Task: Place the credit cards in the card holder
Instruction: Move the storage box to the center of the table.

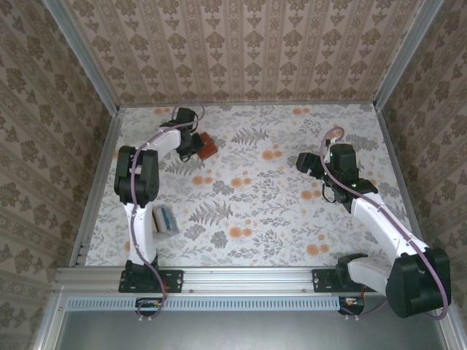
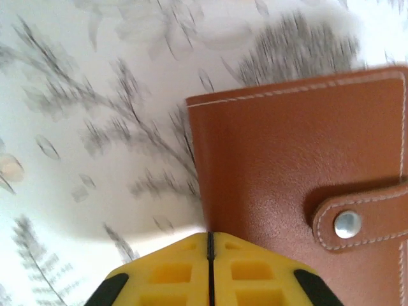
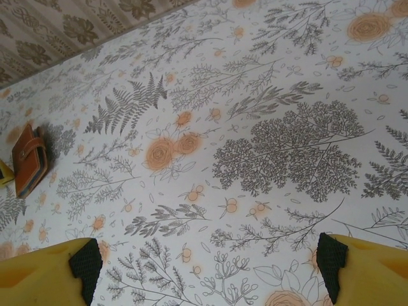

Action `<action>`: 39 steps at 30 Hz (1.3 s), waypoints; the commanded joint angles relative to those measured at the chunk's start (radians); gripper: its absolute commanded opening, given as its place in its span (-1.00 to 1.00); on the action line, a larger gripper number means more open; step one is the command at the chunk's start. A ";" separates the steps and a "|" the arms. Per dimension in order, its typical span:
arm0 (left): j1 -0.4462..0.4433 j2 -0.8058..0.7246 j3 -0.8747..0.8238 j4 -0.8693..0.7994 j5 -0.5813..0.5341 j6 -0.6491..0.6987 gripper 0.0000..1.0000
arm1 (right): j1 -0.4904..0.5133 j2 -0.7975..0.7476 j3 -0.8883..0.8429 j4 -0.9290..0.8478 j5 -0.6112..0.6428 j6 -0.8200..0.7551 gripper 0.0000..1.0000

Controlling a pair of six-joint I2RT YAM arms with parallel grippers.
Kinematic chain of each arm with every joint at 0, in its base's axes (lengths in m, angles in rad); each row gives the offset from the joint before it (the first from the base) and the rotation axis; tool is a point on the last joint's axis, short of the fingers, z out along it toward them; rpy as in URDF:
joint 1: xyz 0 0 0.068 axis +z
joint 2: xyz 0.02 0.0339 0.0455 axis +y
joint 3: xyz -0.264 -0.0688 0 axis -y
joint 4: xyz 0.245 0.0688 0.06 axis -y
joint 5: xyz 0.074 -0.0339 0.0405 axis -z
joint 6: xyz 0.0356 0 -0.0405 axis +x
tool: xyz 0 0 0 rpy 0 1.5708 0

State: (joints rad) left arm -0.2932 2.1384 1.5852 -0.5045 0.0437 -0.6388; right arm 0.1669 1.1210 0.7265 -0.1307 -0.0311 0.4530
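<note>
At 11 o'clock on the bench [image 1: 292, 219]: one card holder [image 1: 207, 146], its strap [image 2: 366, 217] snapped in the left wrist view; left hand [image 2: 210, 245] beside it, pinched shut, empty; top view adds one pile of credit cards [image 1: 166, 219] at 8 o'clock; right hand [image 1: 307, 162] wide open, empty.

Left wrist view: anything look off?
Yes. The left gripper is shut on nothing, at the edge of the card holder rather than gripping it. Its strap is snapped closed, and the credit cards lie well away from it.
</note>
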 commanded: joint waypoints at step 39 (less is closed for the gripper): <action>-0.065 -0.016 -0.159 0.180 0.033 -0.102 0.10 | 0.333 0.201 0.189 -0.141 0.065 0.159 0.49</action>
State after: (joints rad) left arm -0.3290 2.0796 1.4242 -0.2798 0.1265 -0.7238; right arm 0.5018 1.3399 0.9070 -0.2363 -0.0025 0.6064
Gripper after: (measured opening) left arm 0.557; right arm 0.745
